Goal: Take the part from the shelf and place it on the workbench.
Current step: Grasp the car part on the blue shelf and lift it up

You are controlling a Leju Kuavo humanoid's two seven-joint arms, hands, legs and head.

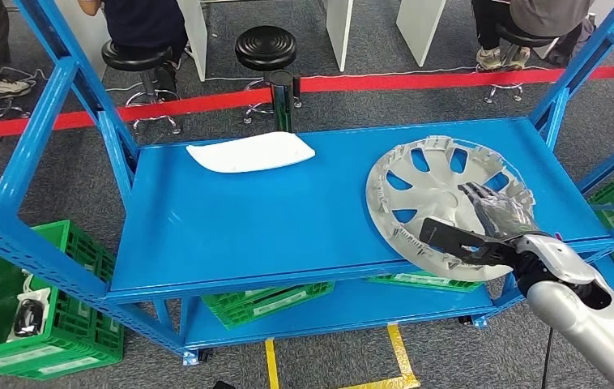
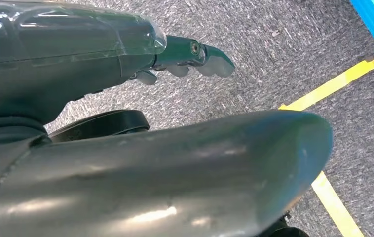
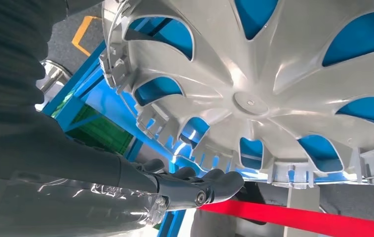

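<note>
Fingers of the right hand (image 1: 494, 215) hover over the hubcap (image 1: 441, 203) at lower right, open, not gripping it.

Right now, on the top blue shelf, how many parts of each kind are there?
Silver wheel covers: 1, with the right hand above it
Flat white panels: 1
Total: 2
</note>
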